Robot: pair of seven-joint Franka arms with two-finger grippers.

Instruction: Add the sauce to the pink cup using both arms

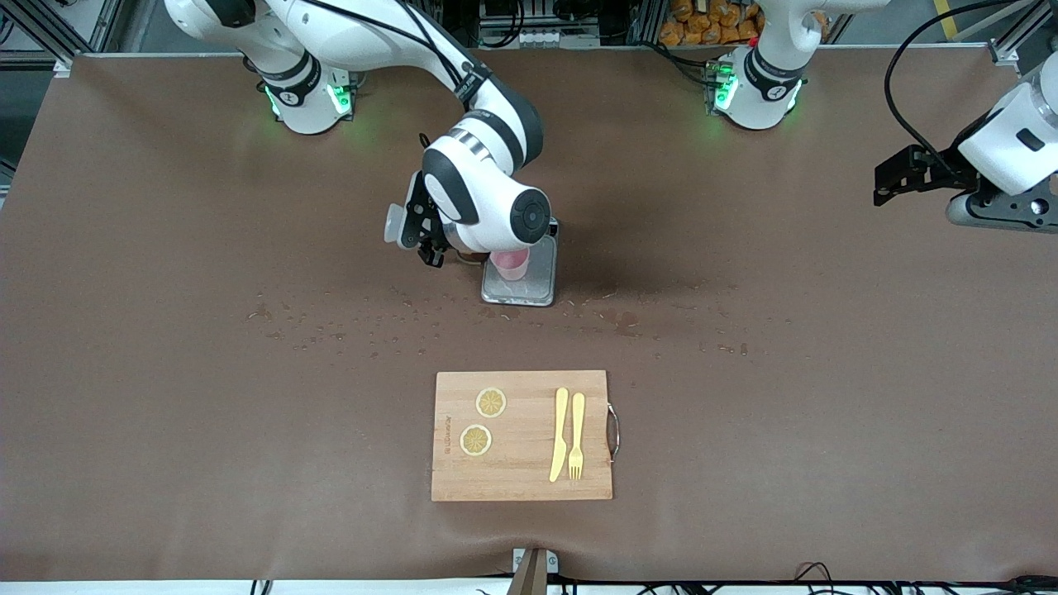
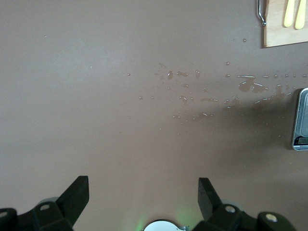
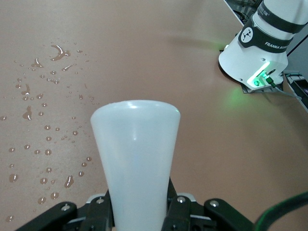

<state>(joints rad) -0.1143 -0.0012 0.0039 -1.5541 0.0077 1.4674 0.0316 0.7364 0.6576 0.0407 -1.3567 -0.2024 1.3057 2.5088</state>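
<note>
Board [image 1: 521, 435] first, lowest in the front view and nearest that camera, carrying two lemon slices [image 1: 483, 421], a knife [image 1: 559, 434] and a fork [image 1: 576, 435], all well clear of the action. Up from it, past the spilled drops [image 1: 347, 326], comes the scale [image 1: 519, 281], and on its tray stands the pink cup [image 1: 511, 264], half hidden under the right arm's wrist. That right gripper [image 3: 137, 219] is clamped tight around the sauce bottle [image 3: 135, 163], whose whitish body fills the right wrist view and runs straight out from the fingers; I can't see the nozzle end. Here's what matters: the cup sits just beside and below that gripper, touching close in the front view, but the bottle sticks out to the left, away from the rim. Right arm is plainly the nearer one. Left gripper [image 2: 142, 195] waits with jaws spread wide, holding nothing, over bare table toward its own end, the scale well apart from it.
</note>
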